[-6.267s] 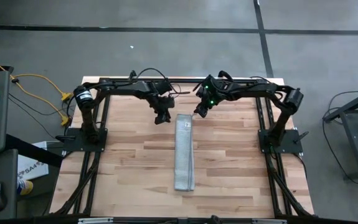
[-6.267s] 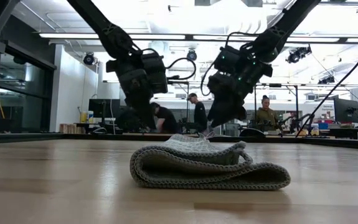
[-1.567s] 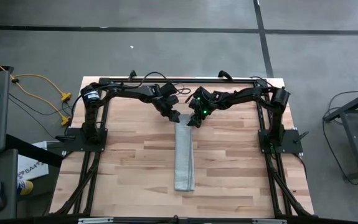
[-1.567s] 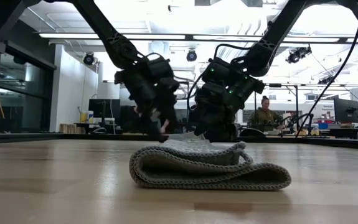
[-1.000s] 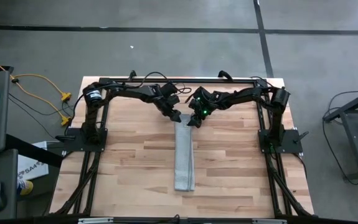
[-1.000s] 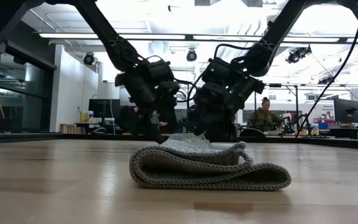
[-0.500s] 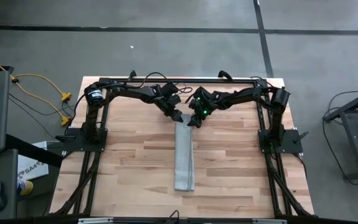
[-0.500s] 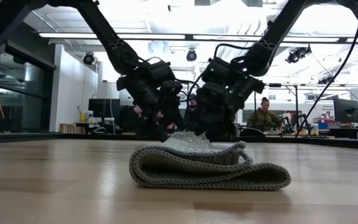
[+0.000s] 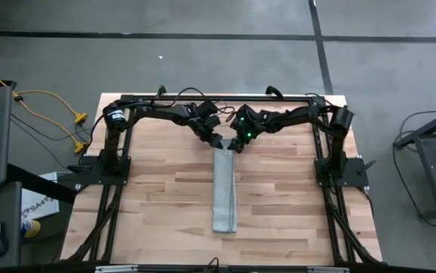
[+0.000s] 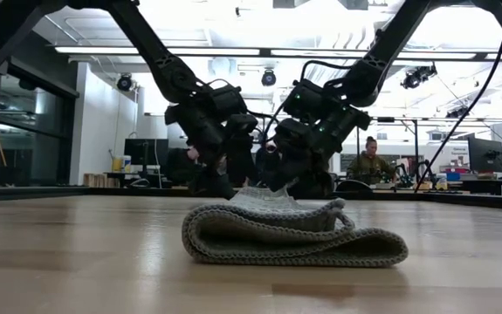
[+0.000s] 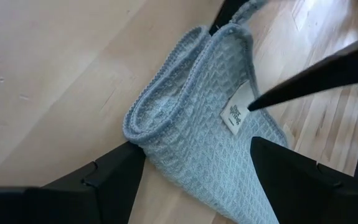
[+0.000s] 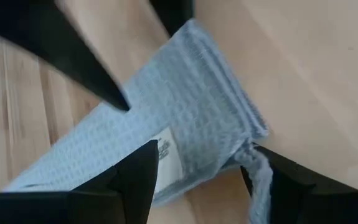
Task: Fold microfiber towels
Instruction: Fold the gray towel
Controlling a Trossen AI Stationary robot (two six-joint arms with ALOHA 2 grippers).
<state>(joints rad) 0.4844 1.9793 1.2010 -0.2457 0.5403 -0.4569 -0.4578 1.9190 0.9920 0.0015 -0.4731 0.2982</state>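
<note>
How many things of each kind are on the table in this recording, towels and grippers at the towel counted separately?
Towels: 1, the grey-white towel folded into a long strip.
Labels: 1, the small white tag sewn on it.
Grippers at its far end: 2, the left gripper and the right gripper.
Total: 4.

Light butcher-block wooden table (image 9: 157,197) fills the middle of the high view, with one grey microfiber towel (image 9: 224,193) folded into a long narrow strip at center.
</note>
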